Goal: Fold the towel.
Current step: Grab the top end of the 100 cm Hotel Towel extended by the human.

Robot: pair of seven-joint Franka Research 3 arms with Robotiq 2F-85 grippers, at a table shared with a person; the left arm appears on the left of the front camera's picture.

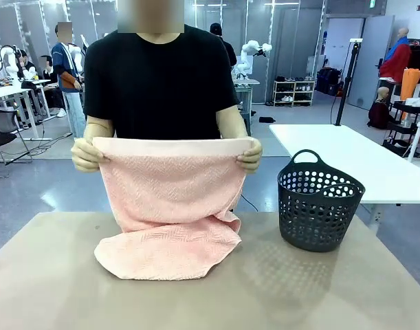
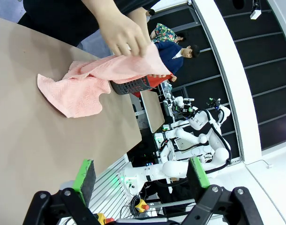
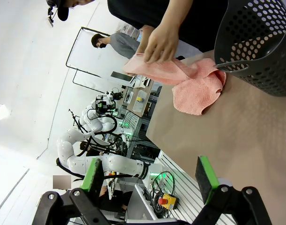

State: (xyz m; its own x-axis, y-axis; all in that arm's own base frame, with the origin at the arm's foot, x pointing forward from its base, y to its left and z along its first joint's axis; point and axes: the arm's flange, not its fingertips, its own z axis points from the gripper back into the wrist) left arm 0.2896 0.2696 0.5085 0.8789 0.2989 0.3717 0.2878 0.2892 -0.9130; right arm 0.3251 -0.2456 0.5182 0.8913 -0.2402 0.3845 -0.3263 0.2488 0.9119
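A tan table [image 1: 313,295] carries the lower folds of a salmon-pink towel [image 1: 165,251], bunched near the middle with its upper part lifted clear, and a dark perforated plastic basket [image 1: 318,206] standing upright to the right, apart from the cloth.

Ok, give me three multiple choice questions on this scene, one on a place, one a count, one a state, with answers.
1. Where is the basket? A) on the table, to the robot's right of the towel; B) on the floor; C) on the towel.
2. How many of the person's hands grip the towel? A) none; B) one; C) two.
3. The left gripper is: A) shut on the towel; B) open, empty; C) shut on the basket.
Answers: 1 A, it stands beside the cloth. 2 C, one hand holds each upper corner. 3 B, its pads stand apart with nothing between.
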